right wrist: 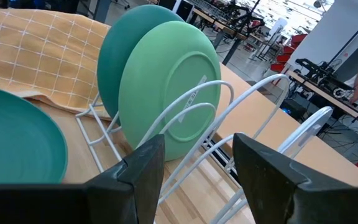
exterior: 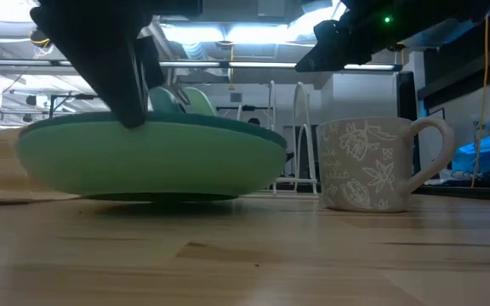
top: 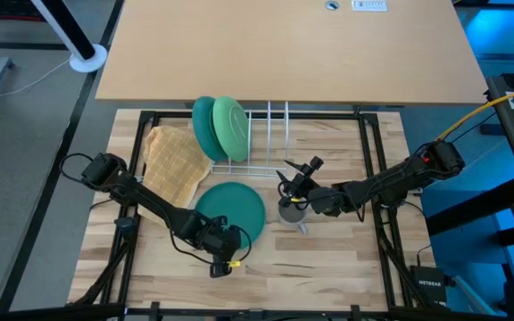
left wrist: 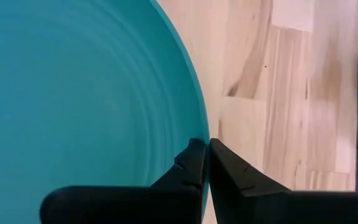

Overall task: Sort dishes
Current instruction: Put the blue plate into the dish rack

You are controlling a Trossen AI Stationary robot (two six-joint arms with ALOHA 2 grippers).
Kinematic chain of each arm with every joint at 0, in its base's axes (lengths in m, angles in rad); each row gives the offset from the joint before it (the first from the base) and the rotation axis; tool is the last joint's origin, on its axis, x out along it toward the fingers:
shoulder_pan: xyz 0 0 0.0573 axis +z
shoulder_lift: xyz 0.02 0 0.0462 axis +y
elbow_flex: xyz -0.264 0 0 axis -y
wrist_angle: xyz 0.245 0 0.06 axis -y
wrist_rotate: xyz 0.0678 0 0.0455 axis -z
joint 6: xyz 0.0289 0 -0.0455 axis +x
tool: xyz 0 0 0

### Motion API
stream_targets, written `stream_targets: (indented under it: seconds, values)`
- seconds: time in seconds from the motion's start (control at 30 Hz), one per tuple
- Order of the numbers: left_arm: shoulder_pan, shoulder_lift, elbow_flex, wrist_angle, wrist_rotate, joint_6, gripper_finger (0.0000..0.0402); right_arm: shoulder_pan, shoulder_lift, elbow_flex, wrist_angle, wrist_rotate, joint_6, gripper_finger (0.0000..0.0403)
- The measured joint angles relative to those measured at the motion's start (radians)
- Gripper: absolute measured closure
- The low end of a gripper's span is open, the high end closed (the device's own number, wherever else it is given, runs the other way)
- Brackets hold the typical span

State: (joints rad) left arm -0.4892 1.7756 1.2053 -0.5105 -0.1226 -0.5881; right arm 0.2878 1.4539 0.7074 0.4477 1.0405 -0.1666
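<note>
pale wooden slatted table top (top: 328,259) inside a black frame, with a larger plain tan desk (top: 284,45) beyond it.

left arm reaches in from the table's left edge toward the centre front. left gripper (top: 232,237) sits at the near rim of the big dark teal round flat plate (top: 230,210), which it holds tipped up at the middle of the table; in the left wrist view the two dark fingers (left wrist: 191,168) are pinched together on the plate's rim (left wrist: 92,93), one over the inside and one on the outer edge. in the low view the plate (exterior: 151,157) looks slightly tipped, though contact with the wood cannot be told for sure.

right arm comes from the right edge toward the centre. right gripper (top: 294,183) hovers just above the mug, fingers (right wrist: 145,168) spread apart with nothing between them, facing the rack.

tan-yellow waffle-textured cloth (top: 177,160) lies rumpled at the left of the rack, touching the teal plate's far-left side.

white wire dish rack (top: 261,147) stands at the table's far middle. two plates stand upright in its left slots: a dark teal-green round plate (top: 204,125) on the outside and a lighter green round plate (top: 231,127) just beside it, underside toward the right gripper (right wrist: 169,87).

small grey handled mug (exterior: 373,163) with a white flower pattern stands upright, just right of the flat teal plate, apart from it, its handle on the side away from that plate.
</note>
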Motion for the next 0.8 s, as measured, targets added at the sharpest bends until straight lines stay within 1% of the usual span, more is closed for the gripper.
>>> stream_targets:
  seconds: [0.23, 0.53, 0.8]
  values:
    - [0.001, 0.0, -0.002, -0.003, 0.0, 0.024, 0.0399, 0.0, 0.0, 0.0, 0.0, 0.0, 0.0, 0.0207]
    - [0.003, 0.03, -0.003, -0.001, 0.005, 0.175, 0.0398, 0.0, 0.0, 0.0, -0.002, 0.0, 0.0, 0.0207]
    - [0.006, 0.015, 0.009, -0.002, 0.008, 0.13, 0.04, 0.0, 0.0, 0.0, -0.003, 0.0, 0.0, 0.0207]
